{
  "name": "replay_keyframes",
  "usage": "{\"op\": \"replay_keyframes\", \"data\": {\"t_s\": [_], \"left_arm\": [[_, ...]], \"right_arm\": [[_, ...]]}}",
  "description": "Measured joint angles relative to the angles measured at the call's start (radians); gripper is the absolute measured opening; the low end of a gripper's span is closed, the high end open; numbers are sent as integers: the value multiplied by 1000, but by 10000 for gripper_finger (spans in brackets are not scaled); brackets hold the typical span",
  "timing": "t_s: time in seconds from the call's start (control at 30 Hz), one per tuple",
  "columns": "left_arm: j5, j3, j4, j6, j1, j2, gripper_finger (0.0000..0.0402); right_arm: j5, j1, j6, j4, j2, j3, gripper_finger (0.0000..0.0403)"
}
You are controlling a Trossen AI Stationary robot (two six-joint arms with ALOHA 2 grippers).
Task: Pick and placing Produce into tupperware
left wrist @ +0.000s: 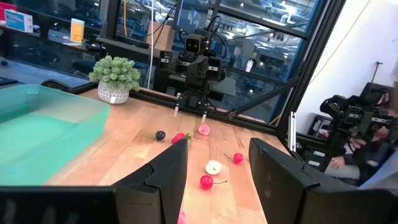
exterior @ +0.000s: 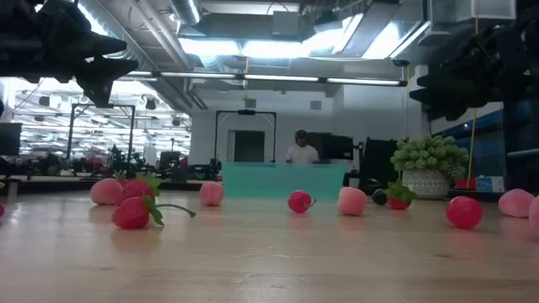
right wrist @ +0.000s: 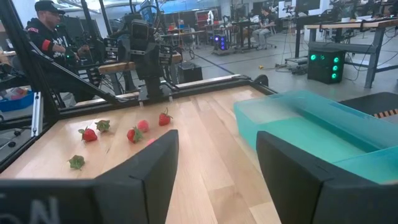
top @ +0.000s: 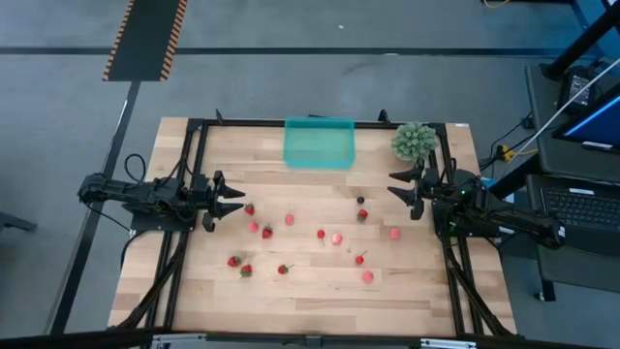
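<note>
The tupperware [top: 319, 143] sits at the far middle of my counter [top: 310, 301], with the plant ball [top: 414, 142] to its right. The produce [top: 321, 234] lies scattered across the middle, nearer than the tupperware. My left tool [top: 235, 200] is over the left edge, my right tool [top: 397, 187] over the right.

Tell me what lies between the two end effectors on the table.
High view: between the left end effector and the right end effector lie scattered strawberries and one dark berry; both end effectors open, empty.
</note>
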Motion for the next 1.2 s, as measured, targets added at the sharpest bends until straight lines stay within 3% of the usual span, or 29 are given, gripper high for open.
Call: {"op": "replay_keyframes", "data": {"t_s": [0.37, 0.53, 0.73, 0.8, 0.97, 1.2], "left_arm": [[0, 0, 0, 0, 0, 0, 165], [0, 0, 0, 0, 0, 0, 165], [-5, 0, 1, 0, 0, 0, 165], [-13, 0, 6, 0, 0, 0, 165], [-38, 0, 1, 0, 0, 0, 165], [-30, 0, 1, 0, 0, 0, 165]], "right_arm": [[0, 0, 81, 12, 0, 0, 218], [0, 0, -40, 20, 0, 0, 218], [-5, 0, 24, 76, 0, 0, 218], [-34, 0, 122, 85, 0, 0, 218], [-278, 1, 194, 188, -1, 0, 218], [-287, 4, 217, 280, -1, 0, 218]]}}
